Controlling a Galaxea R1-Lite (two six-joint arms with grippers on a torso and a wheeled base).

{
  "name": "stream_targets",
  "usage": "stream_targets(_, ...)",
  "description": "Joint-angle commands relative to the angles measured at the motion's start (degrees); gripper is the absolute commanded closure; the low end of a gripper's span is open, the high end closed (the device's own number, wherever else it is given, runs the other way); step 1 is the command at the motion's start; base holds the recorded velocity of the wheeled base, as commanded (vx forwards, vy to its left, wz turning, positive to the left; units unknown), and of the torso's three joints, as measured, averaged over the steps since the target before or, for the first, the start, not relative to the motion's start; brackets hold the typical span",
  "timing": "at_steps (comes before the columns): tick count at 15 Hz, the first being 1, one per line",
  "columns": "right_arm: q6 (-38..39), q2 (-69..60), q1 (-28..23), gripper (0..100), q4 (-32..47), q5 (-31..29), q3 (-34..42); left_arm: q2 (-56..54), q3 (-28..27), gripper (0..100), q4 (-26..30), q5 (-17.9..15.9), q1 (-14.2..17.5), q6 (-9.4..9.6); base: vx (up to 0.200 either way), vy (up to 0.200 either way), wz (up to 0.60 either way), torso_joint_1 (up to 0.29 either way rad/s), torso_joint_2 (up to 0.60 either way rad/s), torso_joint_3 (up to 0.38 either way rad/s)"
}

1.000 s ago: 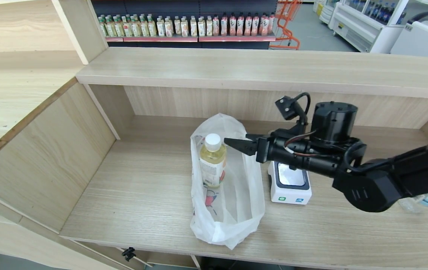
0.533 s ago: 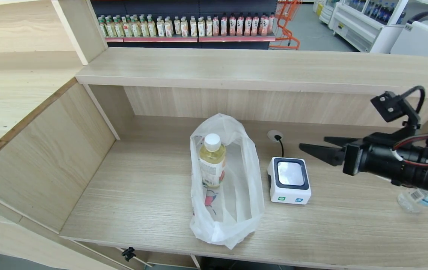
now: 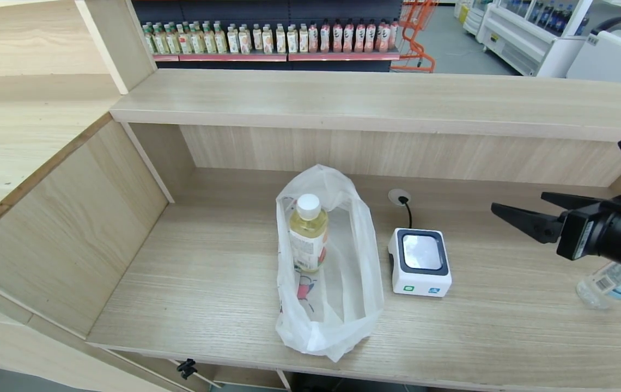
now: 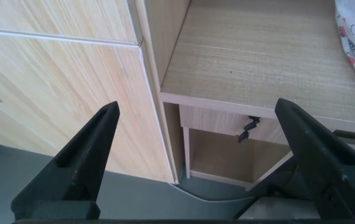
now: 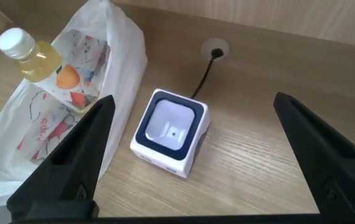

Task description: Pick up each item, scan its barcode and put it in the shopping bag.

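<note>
Since one yellow drink bottle (image 3: pixel 308 231) stands inside the shopping bag (image 3: pixel 316 332), that item looks finished. A clear bottle (image 3: pixel 607 283) lies on the worktop (image 3: pixel 207 283), behind the fingertips of the right gripper (image 3: pixel 518 202) and under its wrist. I judge it is left to be picked up, scanned and bagged. The right fingers (image 3: pixel 525 222) are spread apart and empty, with the scanner (image 5: pixel 168 132) ahead of them and the bag beyond. The left gripper (image 4: pixel 197 107) is also spread wide and holds nothing.
</note>
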Motion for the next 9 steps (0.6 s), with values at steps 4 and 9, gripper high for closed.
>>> stream_targets(4, -0.1, -0.5, -3.0, 0, 1.2, -0.2, 0.5, 0.0, 0.0, 0, 0.0, 0.0, 0.0, -0.07, -0.150, 0.000, 0.00, 0.007, 0.01, -0.001)
stream_targets(9, -0.4, -0.8, -5.0, 0, 1.3, -6.5, 2.7, 0.1, 0.0, 0, 0.0, 0.0, 0.0, 0.01, 0.000, -0.040, 0.00, 0.002, 0.00, 0.001)
